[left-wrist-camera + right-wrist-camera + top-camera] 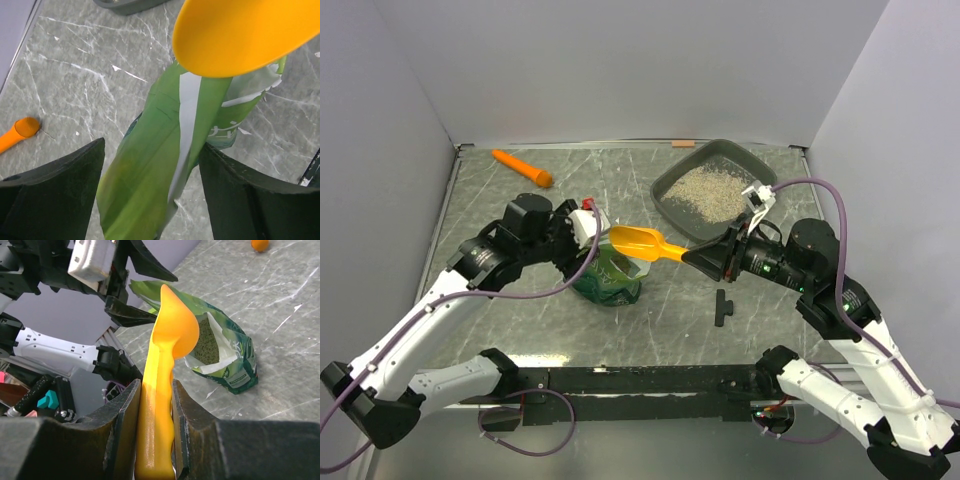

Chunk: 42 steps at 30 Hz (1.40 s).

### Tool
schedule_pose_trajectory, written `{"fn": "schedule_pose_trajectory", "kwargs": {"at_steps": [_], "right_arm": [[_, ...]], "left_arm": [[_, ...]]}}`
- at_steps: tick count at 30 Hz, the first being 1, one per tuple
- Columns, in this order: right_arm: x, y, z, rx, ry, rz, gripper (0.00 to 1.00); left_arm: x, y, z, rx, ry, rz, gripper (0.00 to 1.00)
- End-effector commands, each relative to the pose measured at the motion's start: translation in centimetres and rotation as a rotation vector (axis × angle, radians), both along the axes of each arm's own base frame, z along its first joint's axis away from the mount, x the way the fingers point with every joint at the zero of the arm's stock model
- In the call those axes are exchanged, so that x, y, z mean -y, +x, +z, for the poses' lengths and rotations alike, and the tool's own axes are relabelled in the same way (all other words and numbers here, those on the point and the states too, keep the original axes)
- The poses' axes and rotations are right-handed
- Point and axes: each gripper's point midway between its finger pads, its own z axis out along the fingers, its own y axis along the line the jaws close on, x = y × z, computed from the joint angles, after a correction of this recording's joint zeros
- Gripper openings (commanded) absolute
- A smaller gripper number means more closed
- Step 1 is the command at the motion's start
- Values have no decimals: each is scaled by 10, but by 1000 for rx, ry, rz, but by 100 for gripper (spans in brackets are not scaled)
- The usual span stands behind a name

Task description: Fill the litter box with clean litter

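Observation:
The dark grey litter box (665, 200) sits at the back right with a layer of clean litter (710, 192) in it. A green bag (608, 282) stands open at mid-table, and more granules (205, 346) show inside its mouth. My left gripper (152, 150) has the bag's upper flap (150, 175) between wide-set jaws, with both fingers still closing on it. My right gripper (156, 390) is shut on the handle of an orange scoop (638, 241). The scoop's bowl (177, 332) hovers over the bag's mouth and looks empty from above.
An orange carrot-shaped stick (523, 167) lies at the back left. A small black part (722, 307) rests on the table in front of the right arm. Grey walls close in the table on the left, back and right.

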Motion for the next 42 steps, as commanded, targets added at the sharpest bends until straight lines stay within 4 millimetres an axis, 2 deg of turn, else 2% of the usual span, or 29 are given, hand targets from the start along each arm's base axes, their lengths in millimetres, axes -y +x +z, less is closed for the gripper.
{"fn": "schedule_pose_trajectory", "kwargs": {"at_steps": [1, 2, 5, 6, 7, 14, 20, 24, 28, 31, 37, 42], "right_arm": [[2, 5, -2, -8, 3, -30, 0], [4, 9, -6, -17, -12, -51, 0], [10, 14, -17, -46, -61, -98, 0], [14, 19, -19, -48, -79, -128, 0], [16, 20, -21, -51, -92, -139, 0], [21, 19, -31, -95, -189, -136, 0], [12, 13, -39, -156, -212, -68, 0], [9, 10, -32, -154, -183, -51, 0], [14, 6, -13, -106, -159, -65, 0], [13, 2, -7, -92, -158, -43, 0], [17, -7, -9, -88, -177, -18, 0], [17, -10, -18, -100, -192, -2, 0]], "left_arm": [[3, 8, 10, 58, 10, -15, 71], [5, 8, 11, 57, 3, -22, 66], [7, 3, 12, 55, -21, -36, 28], [7, 2, 13, 61, -29, -34, 9], [6, -1, 19, 83, -50, -38, 2], [-3, -12, 4, 52, -84, 19, 1], [-1, -18, 2, 47, -120, 38, 1], [1, -18, -3, 40, -103, 52, 1], [5, -21, -5, 34, -84, 37, 1], [7, -21, -5, 32, -82, 32, 1], [9, -19, -7, 20, -66, 37, 1], [9, -17, -4, 19, -65, 42, 1]]}}
